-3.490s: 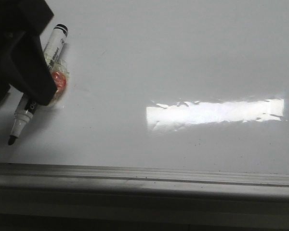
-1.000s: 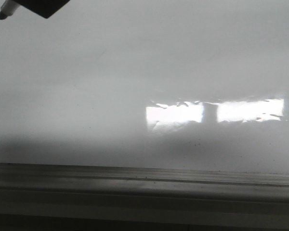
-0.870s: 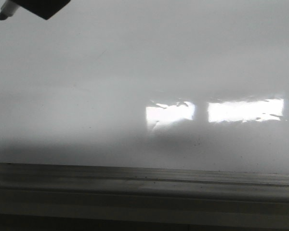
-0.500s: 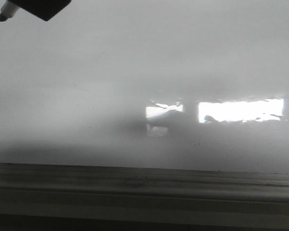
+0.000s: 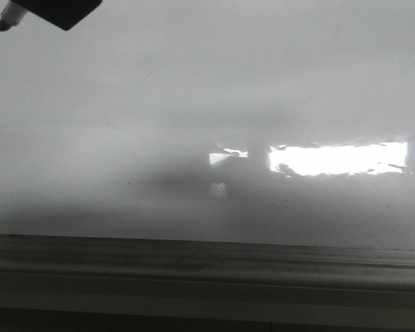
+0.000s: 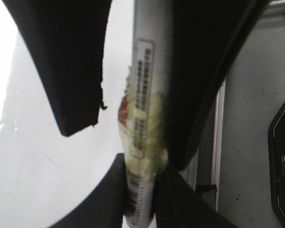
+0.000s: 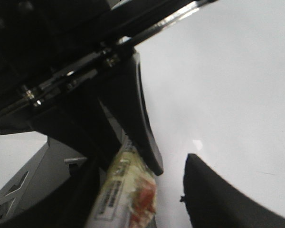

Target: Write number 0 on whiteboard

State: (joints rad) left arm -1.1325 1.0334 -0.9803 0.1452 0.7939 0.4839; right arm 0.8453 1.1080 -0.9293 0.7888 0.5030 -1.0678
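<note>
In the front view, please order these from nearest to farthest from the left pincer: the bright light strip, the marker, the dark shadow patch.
1. The marker: held in the left pincer, at the top left corner.
2. The shadow patch: on the whiteboard, lower middle.
3. The light strip: on the right, beyond the shadow.

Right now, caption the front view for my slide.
Marker tip raised at upper left over a blank whiteboard.

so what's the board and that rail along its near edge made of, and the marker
The whiteboard looks like glossy coated panel, since it mirrors a bright light strip. The rail looks like dull grey brushed metal. The marker seems smooth white plastic with a printed label and a wad of yellowish tape, held in the left claw.
</note>
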